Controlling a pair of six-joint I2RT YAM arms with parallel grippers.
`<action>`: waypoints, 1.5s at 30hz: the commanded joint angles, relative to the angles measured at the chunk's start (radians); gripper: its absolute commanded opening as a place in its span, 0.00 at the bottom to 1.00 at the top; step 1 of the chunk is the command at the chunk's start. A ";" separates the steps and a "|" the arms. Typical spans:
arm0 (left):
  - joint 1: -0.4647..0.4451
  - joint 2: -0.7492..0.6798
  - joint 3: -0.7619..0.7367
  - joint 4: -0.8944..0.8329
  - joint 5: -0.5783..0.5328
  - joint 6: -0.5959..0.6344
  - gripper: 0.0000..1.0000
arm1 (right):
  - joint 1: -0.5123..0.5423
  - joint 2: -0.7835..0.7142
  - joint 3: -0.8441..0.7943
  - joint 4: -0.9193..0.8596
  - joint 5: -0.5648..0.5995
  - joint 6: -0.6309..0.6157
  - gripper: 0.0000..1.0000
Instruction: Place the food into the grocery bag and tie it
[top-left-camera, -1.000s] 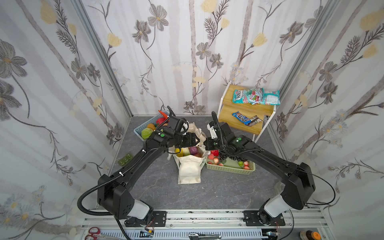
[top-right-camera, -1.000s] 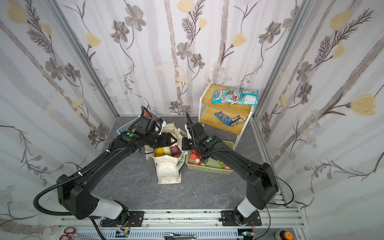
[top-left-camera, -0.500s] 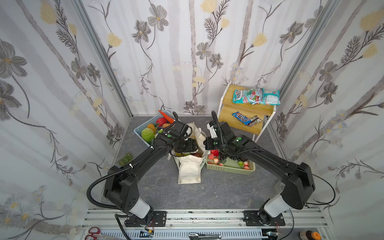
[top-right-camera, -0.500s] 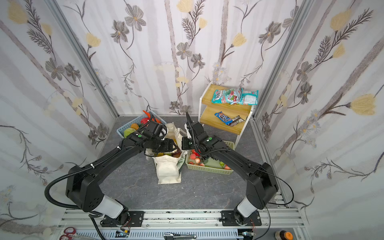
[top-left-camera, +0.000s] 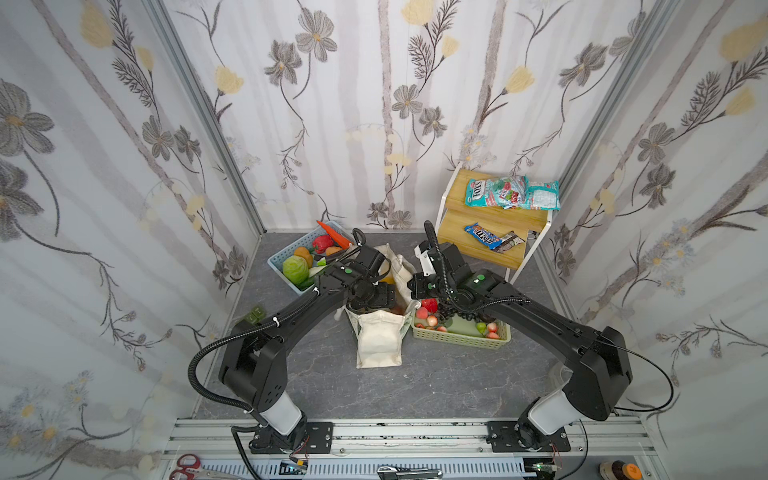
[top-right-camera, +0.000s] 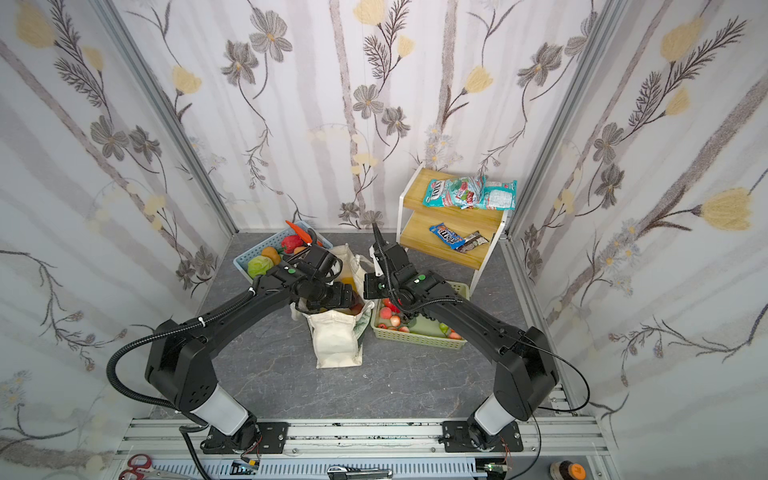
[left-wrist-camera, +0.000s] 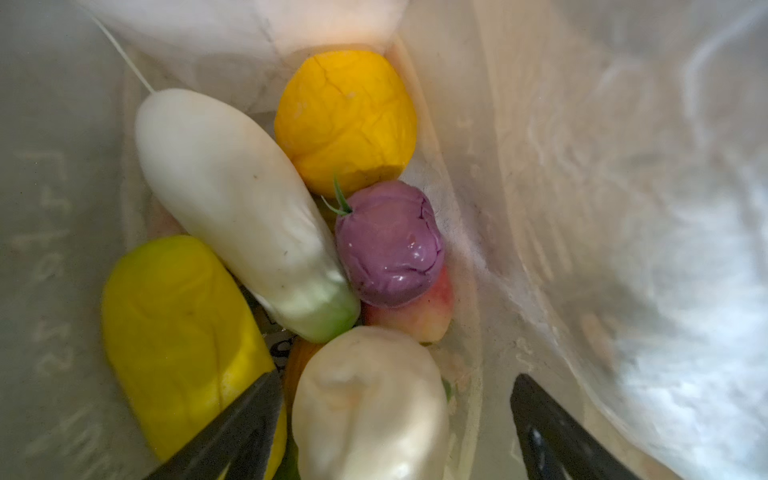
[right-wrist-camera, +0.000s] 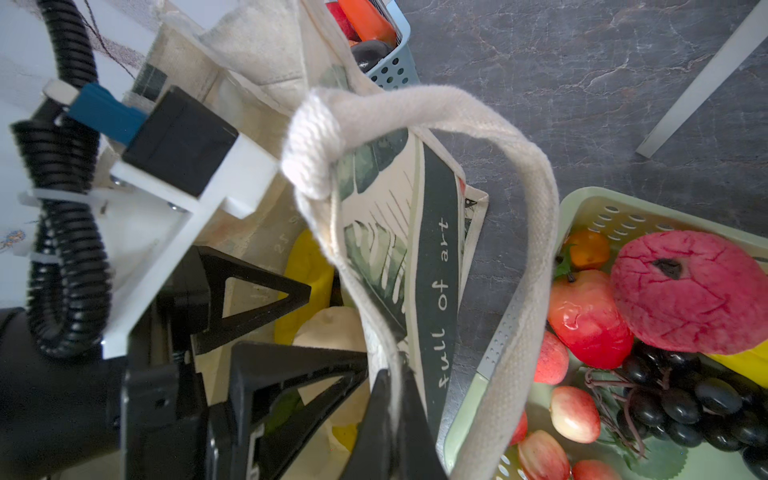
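Cream canvas tote stands on the desk, already holding a white radish, a yellow fruit and an orange. Inside it, the left tool hangs with jaws spread wide around a pale vegetable. The right tool pinches the tote's rim. The handles look untied, so tying is left.

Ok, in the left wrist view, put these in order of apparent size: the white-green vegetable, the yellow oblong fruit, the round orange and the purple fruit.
1. white-green vegetable and yellow oblong fruit: about alike. The fruit is partly hidden, so I won't rank the two.
2. round orange
3. purple fruit, the smallest
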 joint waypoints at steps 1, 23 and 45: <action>0.002 -0.020 0.028 -0.021 -0.015 -0.021 0.92 | 0.000 -0.009 0.003 0.005 0.012 -0.009 0.04; 0.370 -0.234 0.233 -0.175 0.119 -0.021 0.95 | -0.055 -0.122 -0.024 0.013 0.010 -0.028 0.26; 0.601 -0.180 -0.483 0.401 0.457 -0.347 0.67 | -0.138 -0.188 -0.108 0.021 0.005 -0.043 0.30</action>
